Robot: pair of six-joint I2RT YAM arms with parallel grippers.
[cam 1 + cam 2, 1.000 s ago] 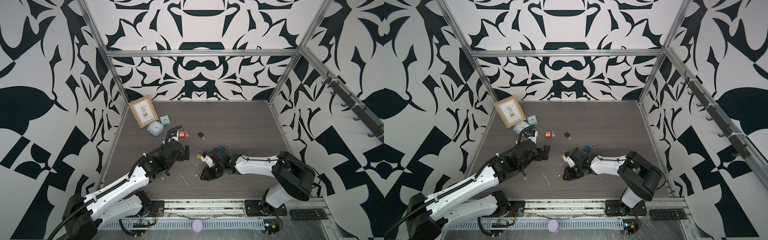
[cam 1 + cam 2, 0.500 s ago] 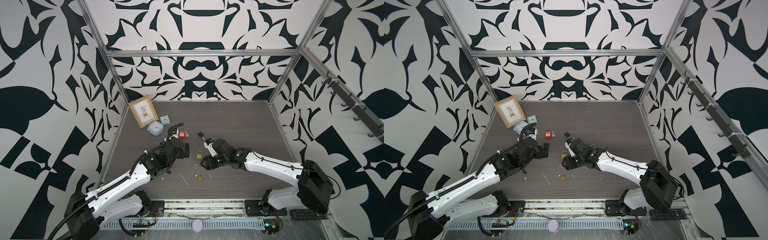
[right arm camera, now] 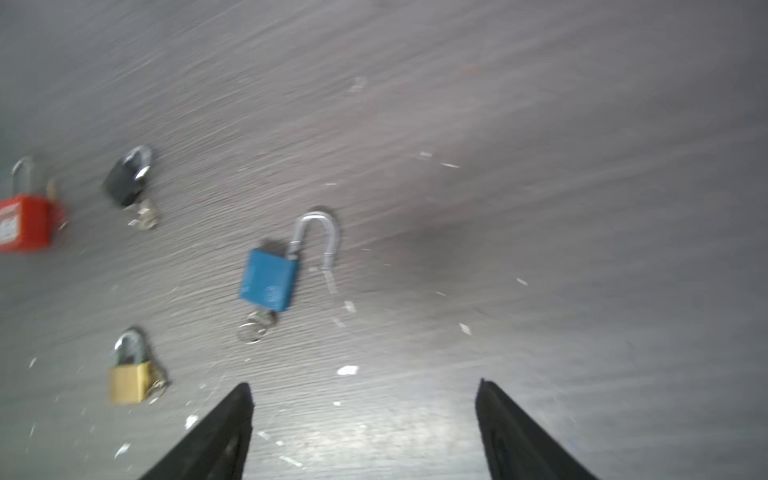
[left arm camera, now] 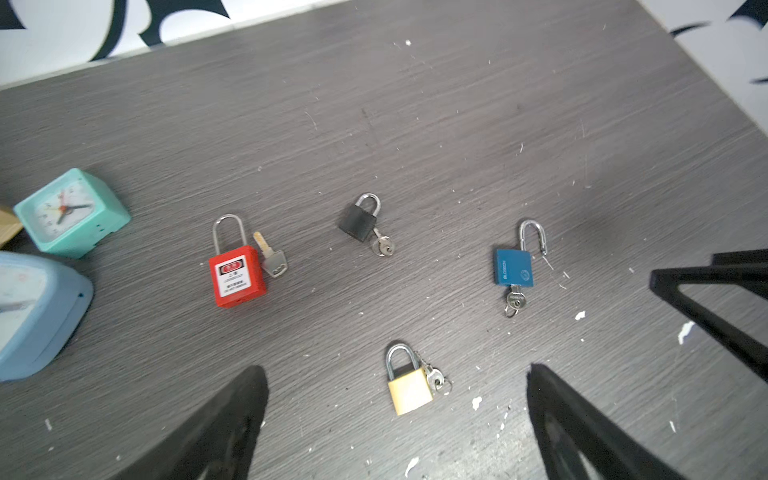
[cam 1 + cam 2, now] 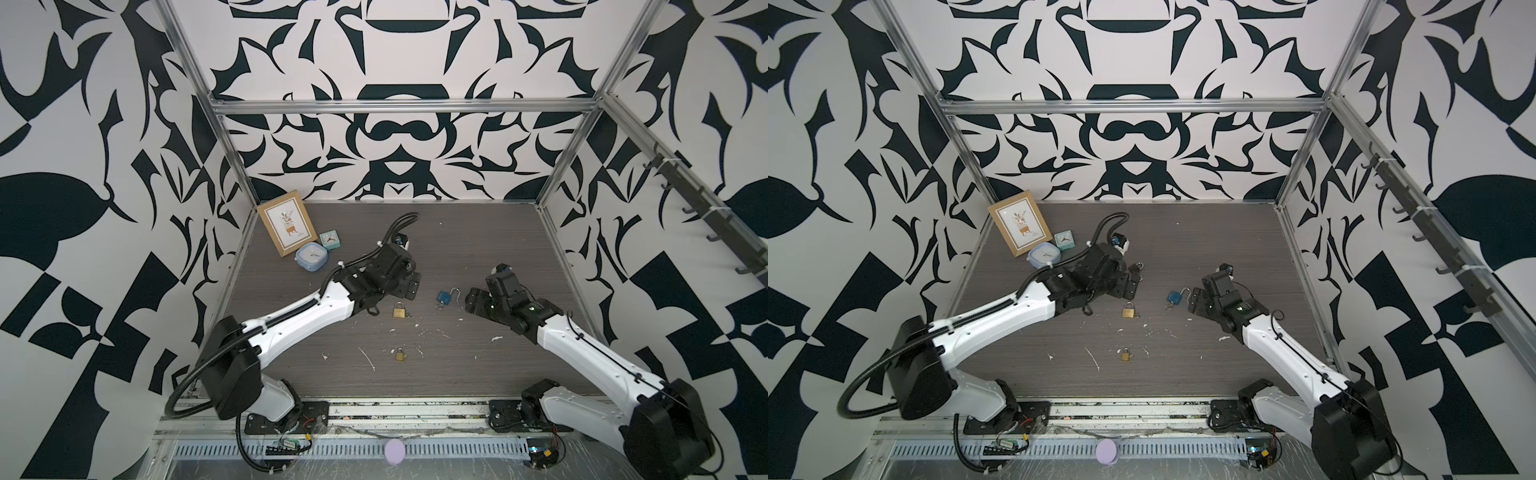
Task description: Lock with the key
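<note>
**Dark wood-grain counter [image 5: 478, 249] enclosed by black-and-white patterned walls on an aluminium frame.** The blue padlock [image 5: 444, 296] lies mid-counter between the arms, its shackle swung open and the key [image 4: 514, 297] in its base. Brass padlock [image 5: 399, 310]: just left of it and nearer. Small brass padlock [image 5: 399, 354]: nearer still. Black padlock [image 4: 359, 220] and red padlock [image 4: 236, 274]: farther left, toward the teal clock [image 5: 330, 240]. The pale-blue clock [image 5: 311, 256] and picture frame [image 5: 286, 227] crowd the far-left corner. Left fingers [image 4: 232, 424]: spread wide, empty. Right fingers [image 3: 220, 432]: parted, empty, just right of the blue padlock. Open counter, flecked white, extends far and right.
</note>
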